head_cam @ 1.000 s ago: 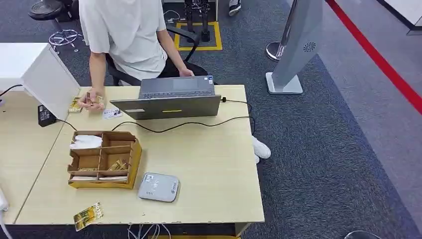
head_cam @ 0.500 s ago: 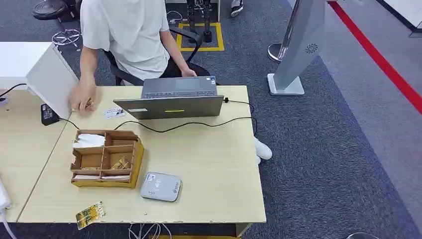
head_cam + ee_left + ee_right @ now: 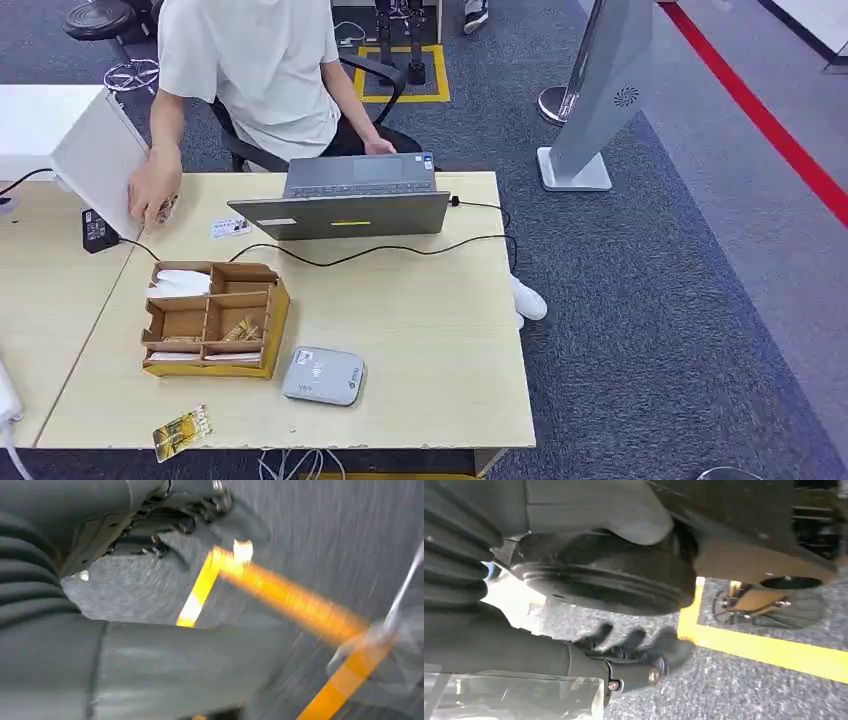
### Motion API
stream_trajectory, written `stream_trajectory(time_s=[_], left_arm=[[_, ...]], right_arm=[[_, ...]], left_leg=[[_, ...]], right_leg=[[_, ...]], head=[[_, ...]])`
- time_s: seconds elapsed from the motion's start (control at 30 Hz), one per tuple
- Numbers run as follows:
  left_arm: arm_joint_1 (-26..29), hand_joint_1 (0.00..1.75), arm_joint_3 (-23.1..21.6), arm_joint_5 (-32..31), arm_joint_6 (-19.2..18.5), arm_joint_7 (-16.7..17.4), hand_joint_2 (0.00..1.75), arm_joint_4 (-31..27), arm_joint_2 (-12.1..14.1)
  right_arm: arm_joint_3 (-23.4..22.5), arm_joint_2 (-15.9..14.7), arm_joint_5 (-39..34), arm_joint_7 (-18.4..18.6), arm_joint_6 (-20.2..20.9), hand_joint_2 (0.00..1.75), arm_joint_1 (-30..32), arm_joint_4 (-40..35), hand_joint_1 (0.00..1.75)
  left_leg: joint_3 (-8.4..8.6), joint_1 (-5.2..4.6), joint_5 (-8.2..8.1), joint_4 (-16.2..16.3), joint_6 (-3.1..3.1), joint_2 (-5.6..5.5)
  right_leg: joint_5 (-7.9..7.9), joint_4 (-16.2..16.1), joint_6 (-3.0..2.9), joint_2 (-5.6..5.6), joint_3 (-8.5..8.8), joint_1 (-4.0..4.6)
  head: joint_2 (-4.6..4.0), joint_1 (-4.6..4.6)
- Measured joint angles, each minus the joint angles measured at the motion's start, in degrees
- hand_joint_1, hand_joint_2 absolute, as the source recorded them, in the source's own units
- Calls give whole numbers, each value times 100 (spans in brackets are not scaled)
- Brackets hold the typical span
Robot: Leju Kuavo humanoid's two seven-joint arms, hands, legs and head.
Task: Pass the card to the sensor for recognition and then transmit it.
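A yellow patterned card [image 3: 180,433] lies at the table's front edge, left of the grey card sensor [image 3: 322,376]. A white card [image 3: 229,228] lies near the laptop. More cards sit in the cardboard compartment box [image 3: 258,333]. A person's hand [image 3: 155,190] hovers over the far left of the table with something small in it. My left hand [image 3: 165,525] hangs over grey carpet with yellow floor tape, blurred, holding nothing, its fingers apart from the thumb. My right hand [image 3: 624,655] also hangs over the floor, fingers spread and holding nothing.
A grey laptop [image 3: 345,200] stands at the table's far side, its black cable [image 3: 380,250] trailing across the top. A white box [image 3: 90,150] and a black adapter [image 3: 97,230] sit at the far left. A seated person in a white shirt [image 3: 255,70] faces the table.
The person's hand has moved from beside the white card left toward the white box. The view has shifted slightly. Cards, box and sensor have stayed in place.
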Motion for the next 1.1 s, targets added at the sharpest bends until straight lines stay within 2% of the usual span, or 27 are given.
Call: stream_trajectory(time_s=[0.1, 0.17, 0.37, 0.5, 0.6, 0.63, 0.67, 0.87, 0.9, 0.93, 1.1], left_arm=[[-6, 0, -627, -946, -133, -15, 0, 386, 7], [-5, 0, -1043, -1306, -117, -35, 0, 566, 37], [12, 0, -1691, -1415, -102, -53, 0, 817, 116], [33, 0, -2055, -1925, -56, -53, 0, 917, 175], [34, 0, -2251, -2053, -58, 64, 0, 981, 227], [37, 0, -2292, -2067, -67, 127, 0, 998, 251], [38, 0, -2321, -2069, -96, 164, 175, 1016, 258], [33, 0, -2334, -1845, -102, 308, 175, 1040, 280], [28, 0, -2334, -1819, -65, 386, 0, 1040, 275], [27, 0, -2332, -1863, 7, 464, 0, 1040, 271], [24, 0, -2334, -1944, -13, 544, 0, 1044, 269]], right_arm=[[105, 0, 31, 46, 70, 0, 2, 0, 0], [155, 0, 28, 70, 129, 0, 4, 2, 0], [197, 0, -4, 85, 162, 0, 10, 2, 0], [258, -2, 92, 85, 256, 0, 10, 13, 0], [319, -2, 100, 72, 271, 0, 8, 15, 0], [334, -2, 107, 72, 271, 175, 9, 15, 0], [345, -2, 118, 72, 273, 175, 9, 15, 0], [437, -2, 155, 196, 253, 175, -19, 22, 0], [437, -4, 159, 218, 240, 175, -34, 22, 0], [448, -7, 192, 221, 188, 0, -45, 22, 0], [553, -7, 264, 216, 70, 0, -39, 24, 0]], left_leg=[[0, 1, 0, 0, 0, 1], [0, 1, 0, 0, 0, 0], [-1, 6, 0, -1, 0, 0], [-3, 11, -1, -1, 0, 0], [-2, 11, -1, -1, 0, 0], [-2, 11, -1, -1, 0, 0], [-2, 11, -1, -1, 1, 0], [-1, 11, -1, -1, 0, 0], [-1, 11, -1, -1, 0, 0], [-1, 11, -1, -1, 1, 0], [-2, 11, -1, -1, 0, -1]], right_leg=[[0, 1, 0, 2, 0, 1], [0, 2, 0, 2, 0, 1], [-2, 2, 0, 1, -1, 2], [-3, 2, 2, 1, -1, 1], [-3, 2, 2, 1, 0, 1], [-3, 2, 2, 1, 0, 1], [-3, 2, 2, 1, 0, 1], [-3, 2, 2, 1, 0, 1], [-3, 2, 2, 1, -1, 1], [-3, 2, 2, 1, 0, 1], [-3, 2, 2, 1, -1, 1]], head=[[0, -2], [0, -2], [0, -4], [0, -2], [0, -2], [0, -2], [0, -2], [0, -2], [0, -2], [0, -2], [0, -4]])
